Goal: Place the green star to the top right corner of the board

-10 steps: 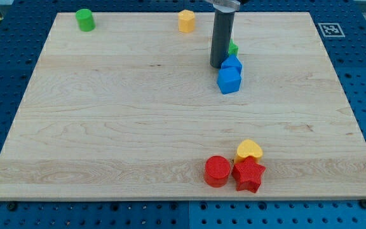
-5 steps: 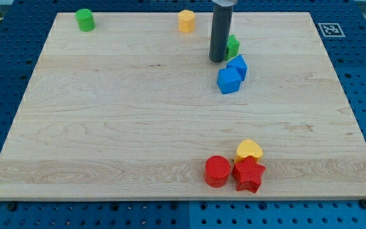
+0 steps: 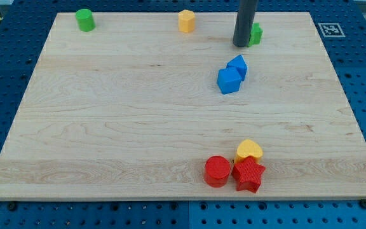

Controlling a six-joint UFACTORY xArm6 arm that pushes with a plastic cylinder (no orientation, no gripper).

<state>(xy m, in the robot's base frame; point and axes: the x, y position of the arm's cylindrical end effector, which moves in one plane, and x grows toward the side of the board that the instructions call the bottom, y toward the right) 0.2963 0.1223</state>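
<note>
The green star (image 3: 255,34) lies near the view's top, right of centre, partly hidden behind my rod. My tip (image 3: 241,46) rests on the board right against the star's left side. Two blue blocks lie below the tip: a blue cube (image 3: 229,81) and a second blue block (image 3: 238,65) touching it at its upper right. The wooden board (image 3: 107,114) fills most of the view.
A green cylinder (image 3: 84,20) stands at the top left. A yellow hexagon block (image 3: 186,21) lies at the top centre. Near the bottom edge, a red cylinder (image 3: 217,170), a red star (image 3: 249,175) and a yellow heart (image 3: 249,150) cluster together. A marker tag (image 3: 330,29) sits at the board's top right corner.
My tip has moved right and up, pushing the green star away from the blue blocks toward the view's top right. The blue blocks stay where they were.
</note>
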